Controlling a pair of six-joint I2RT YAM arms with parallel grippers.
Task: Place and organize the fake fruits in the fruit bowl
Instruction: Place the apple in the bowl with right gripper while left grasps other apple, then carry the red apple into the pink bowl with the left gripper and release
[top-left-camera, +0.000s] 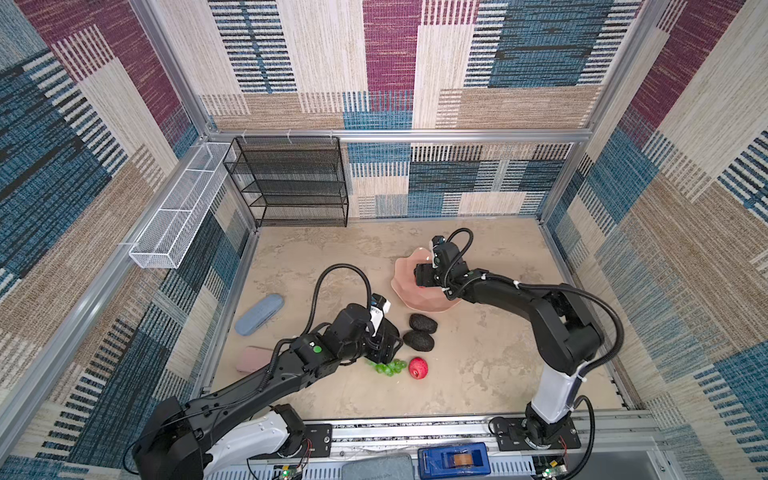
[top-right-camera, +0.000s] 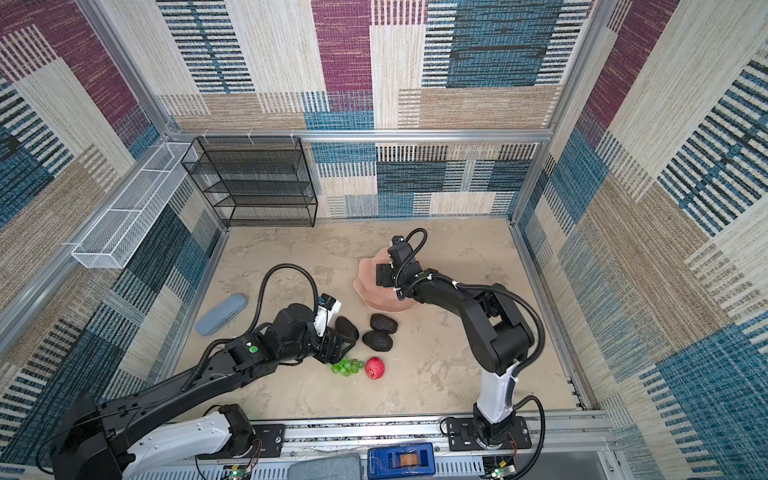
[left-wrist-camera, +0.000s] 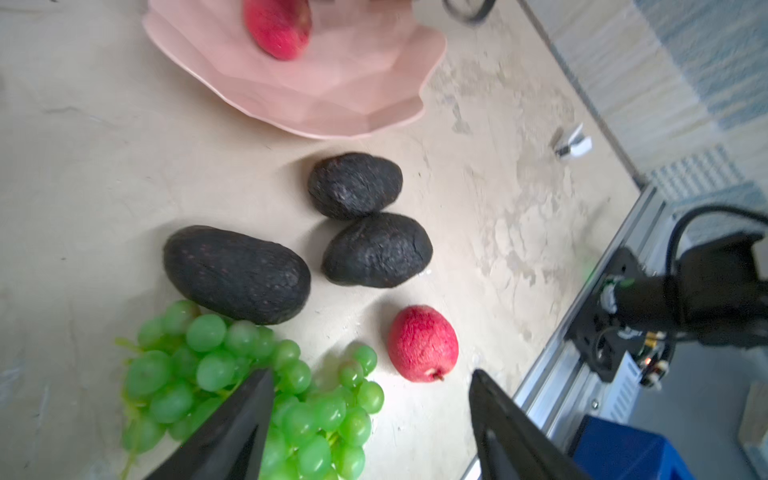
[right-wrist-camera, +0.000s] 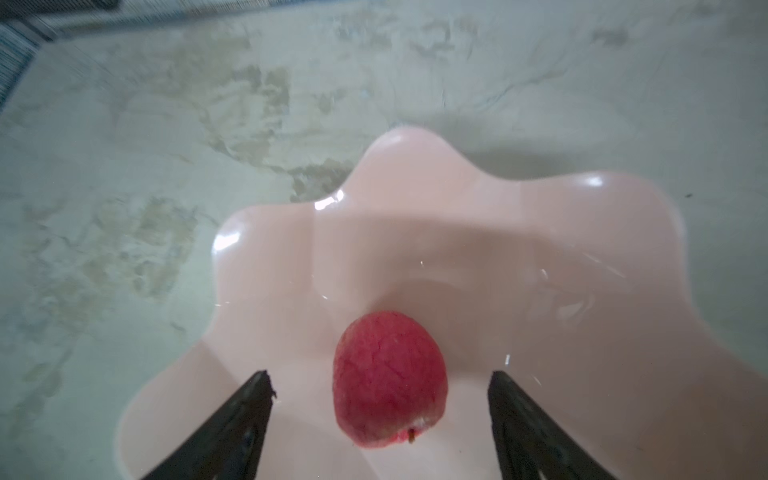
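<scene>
The right fingers (right-wrist-camera: 232, 436) stood wide apart just inside the pink bowl (right-wrist-camera: 540, 232). A red fruit (right-wrist-camera: 390, 382) lay on the bowl's floor between them, with a clear gap on either side, so they gripped nothing. In both top views the bowl (top-left-camera: 409, 297) sat on the worktop (top-left-camera: 478, 365) toward the back, right of the middle, with the right arm reaching over its near rim. The left fingers (left-wrist-camera: 232, 432) were also parted, with nothing held between them, and hung well above the bunch of green grapes (left-wrist-camera: 249, 382). One fingertip overlapped the bunch in the left wrist view, but it did not touch the grapes. The space between the tips showed only bare worktop and the edge of the bunch. Just beside the grapes (top-left-camera: 388, 368) lay the second red fruit (top-left-camera: 418, 368), apart from them and outside the fingers. Three dark avocados lay between the grapes and the bowl. The largest avocado (left-wrist-camera: 237, 274) lay against the bunch, and the other two avocados (left-wrist-camera: 355, 185) (left-wrist-camera: 377, 249) touched each other closer to the bowl. All five of these fruits rested on the worktop outside the bowl.
</scene>
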